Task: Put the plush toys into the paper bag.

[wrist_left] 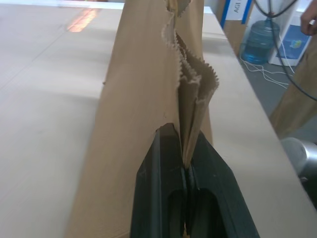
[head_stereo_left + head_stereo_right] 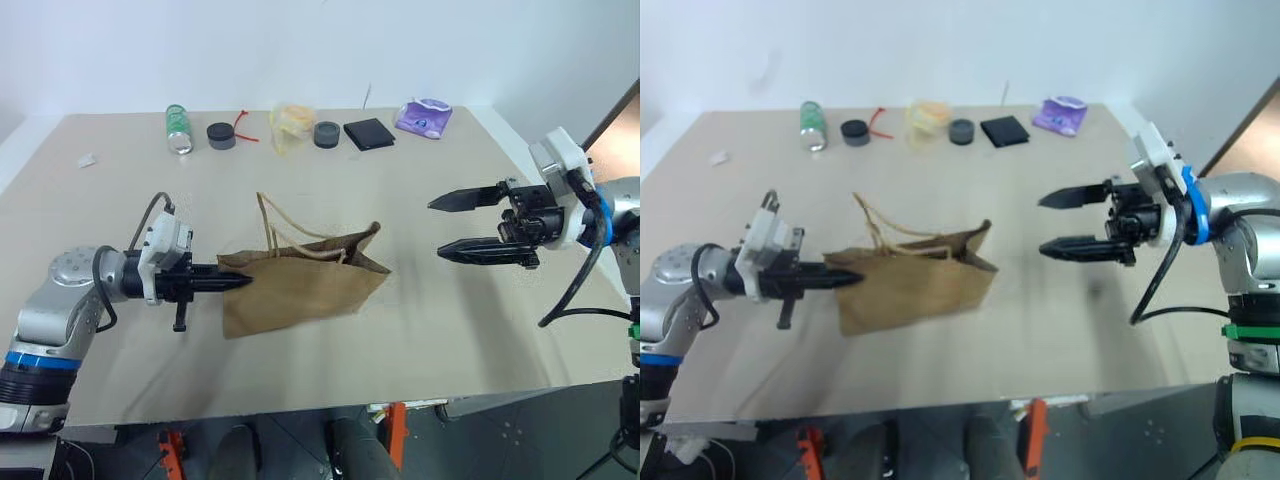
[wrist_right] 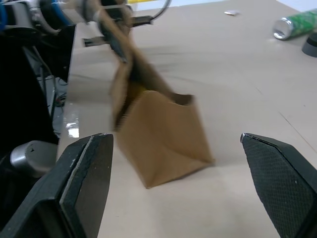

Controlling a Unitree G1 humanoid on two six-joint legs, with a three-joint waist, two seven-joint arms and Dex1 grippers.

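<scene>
The left gripper [image 2: 238, 282] is pinching the paper bag [image 2: 300, 280] rim in closed fingers while the right gripper [image 2: 450, 227] is hovering wide apart, so the thin rim risks tearing or slipping.

Lab-like test room, bare white wall [image 2: 300, 50], plain beige table [image 2: 450, 340], water jug [image 1: 258, 42], loose floor cables [image 1: 270, 74]

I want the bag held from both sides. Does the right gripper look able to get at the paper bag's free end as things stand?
Probably yes. The right gripper is open and points at the paper bag, with only bare table between them. The left gripper is shut on the bag's far end.
</scene>
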